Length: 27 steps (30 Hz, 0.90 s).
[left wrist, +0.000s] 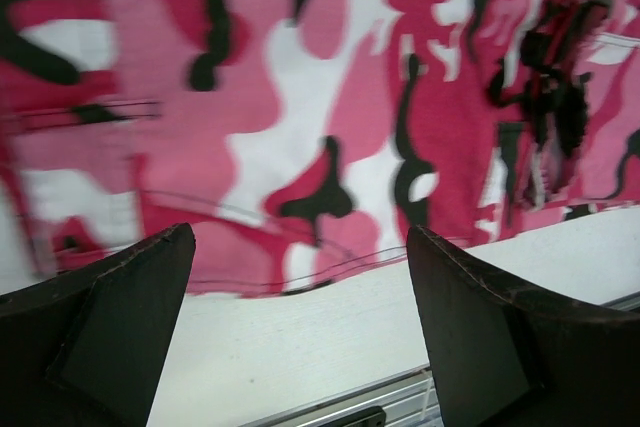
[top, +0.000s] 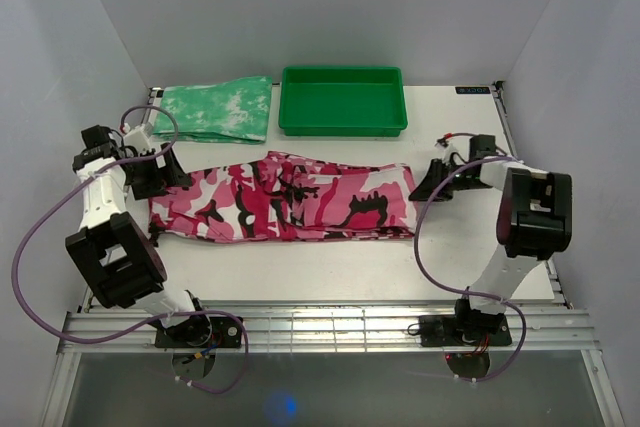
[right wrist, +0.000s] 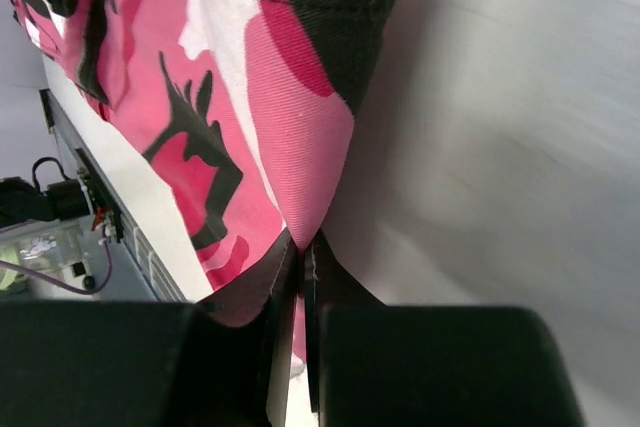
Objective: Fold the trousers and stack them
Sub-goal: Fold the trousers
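Here the trousers (top: 285,199) lay stretched across the tabletop (top: 330,267), reaching from the left jaws to the right jaws. The right jaws were pressed together on the middle of the trousers' edge at their own end. In the right wrist view the cloth (right wrist: 300,127) narrowed to a point that went in between them, and the edge was lifted a little off the tabletop. The left jaws were spread wide at the other end and held nothing. In the left wrist view the cloth (left wrist: 300,97) lay just ahead of them, with a bare strip of tabletop (left wrist: 330,337) between their tips.

The trousers were soft, printed in pink, white and black camouflage, flat but with some wrinkles, and stitched seams showed near the left jaws.

Beyond the trousers, well apart from both jaws, stood a green tray (top: 343,99), and only its own green floor showed inside. Just beside it, on the side of the left jaws, lay a folded cloth (top: 215,110), mottled green and white.
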Each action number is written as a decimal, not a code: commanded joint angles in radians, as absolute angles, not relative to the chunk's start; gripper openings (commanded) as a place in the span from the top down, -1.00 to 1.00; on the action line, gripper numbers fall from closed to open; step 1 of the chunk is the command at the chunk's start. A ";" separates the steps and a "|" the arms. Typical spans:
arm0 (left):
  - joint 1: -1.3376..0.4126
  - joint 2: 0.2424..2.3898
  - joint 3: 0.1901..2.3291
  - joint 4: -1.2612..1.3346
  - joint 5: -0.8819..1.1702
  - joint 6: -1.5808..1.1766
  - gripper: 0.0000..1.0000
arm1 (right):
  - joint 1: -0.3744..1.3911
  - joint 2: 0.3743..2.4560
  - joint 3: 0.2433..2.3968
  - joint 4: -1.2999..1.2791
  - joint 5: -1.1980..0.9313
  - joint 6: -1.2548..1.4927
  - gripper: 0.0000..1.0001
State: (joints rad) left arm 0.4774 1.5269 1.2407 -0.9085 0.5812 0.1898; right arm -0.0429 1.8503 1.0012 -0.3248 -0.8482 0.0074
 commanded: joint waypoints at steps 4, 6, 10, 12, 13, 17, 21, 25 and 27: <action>0.509 1.511 1.189 -0.922 0.532 0.282 -0.96 | -0.308 1.681 1.152 -0.809 -0.845 -0.363 0.84; 0.509 1.508 1.177 -0.919 0.537 0.288 -0.96 | -0.380 1.677 1.189 -0.897 -0.845 -0.464 0.85; 0.509 1.535 1.144 -0.893 0.552 0.291 -0.96 | -0.430 1.681 1.311 -1.121 -0.912 -0.584 0.85; 0.509 1.564 1.132 -0.888 0.571 0.288 -0.96 | -0.430 1.657 1.338 -1.137 -0.965 -0.553 0.84; 0.509 1.572 1.124 -0.888 0.604 0.290 -0.96 | -0.426 1.631 1.344 -1.128 -1.003 -0.522 0.84; 0.505 1.578 1.071 -0.861 0.708 0.293 -0.96 | -0.393 1.572 1.353 -1.010 -1.046 -0.361 0.84; 0.473 1.606 1.032 -0.796 0.758 0.233 -0.93 | -0.338 1.537 1.333 -0.907 -1.055 -0.221 0.84; 0.428 1.647 1.011 -0.701 0.773 0.173 -0.79 | -0.255 1.508 1.307 -0.783 -1.051 -0.091 0.84; 0.405 1.663 1.006 -0.675 0.773 0.157 -0.75 | -0.198 1.497 1.298 -0.726 -1.045 -0.009 0.84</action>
State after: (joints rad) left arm 0.4320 1.6592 1.0176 -0.7628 0.7139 0.2020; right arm -0.2531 1.5421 1.3048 -0.8574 -0.9928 -0.1577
